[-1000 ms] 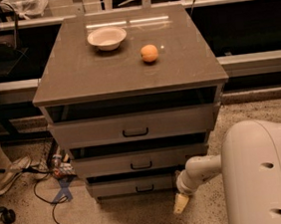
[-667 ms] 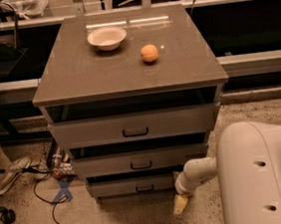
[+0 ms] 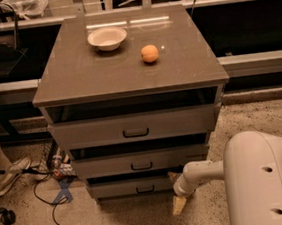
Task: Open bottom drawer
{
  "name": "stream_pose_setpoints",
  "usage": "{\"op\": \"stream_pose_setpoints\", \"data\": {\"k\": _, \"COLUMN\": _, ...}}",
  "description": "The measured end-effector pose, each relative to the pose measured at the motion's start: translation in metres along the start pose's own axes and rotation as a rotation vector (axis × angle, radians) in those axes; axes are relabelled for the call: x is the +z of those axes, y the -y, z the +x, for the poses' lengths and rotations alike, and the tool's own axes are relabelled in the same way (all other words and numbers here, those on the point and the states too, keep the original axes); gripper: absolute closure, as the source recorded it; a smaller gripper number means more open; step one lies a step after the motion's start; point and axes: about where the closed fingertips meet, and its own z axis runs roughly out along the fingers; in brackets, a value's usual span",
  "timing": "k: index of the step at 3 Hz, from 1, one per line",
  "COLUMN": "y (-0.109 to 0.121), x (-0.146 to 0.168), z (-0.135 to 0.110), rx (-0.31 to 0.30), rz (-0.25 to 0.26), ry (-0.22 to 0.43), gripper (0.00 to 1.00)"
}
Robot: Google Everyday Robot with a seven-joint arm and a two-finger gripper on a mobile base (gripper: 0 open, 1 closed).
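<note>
The cabinet has three grey-brown drawers. The bottom drawer [image 3: 134, 187] is the lowest one, with the slimmest front panel and a small dark bar handle [image 3: 145, 189]. It sits close to the floor, about flush with the drawer above. My gripper [image 3: 179, 201] hangs low at the end of the white arm, in front of the bottom drawer's right part and pointing down toward the floor. It is to the right of the handle and apart from it.
The middle drawer [image 3: 141, 161] and the tall top drawer [image 3: 135, 126] sit above. A white bowl [image 3: 107, 38] and an orange [image 3: 149, 53] rest on the cabinet top. Cables [image 3: 51, 194] and a person's shoe [image 3: 9, 176] lie on the floor at left.
The arm has shifted slightly to the left, toward the cabinet. The gripper stays low in front of the bottom drawer's right part. The drawers have not moved.
</note>
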Motion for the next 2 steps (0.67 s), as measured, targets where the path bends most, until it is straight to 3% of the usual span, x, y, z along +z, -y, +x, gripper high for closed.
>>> {"op": "stream_pose_setpoints", "data": {"k": 2, "y": 0.012, "x": 0.030, "z": -0.015, "rx": -0.068, "rz": -0.019, "ry": 0.024, "gripper": 0.00}}
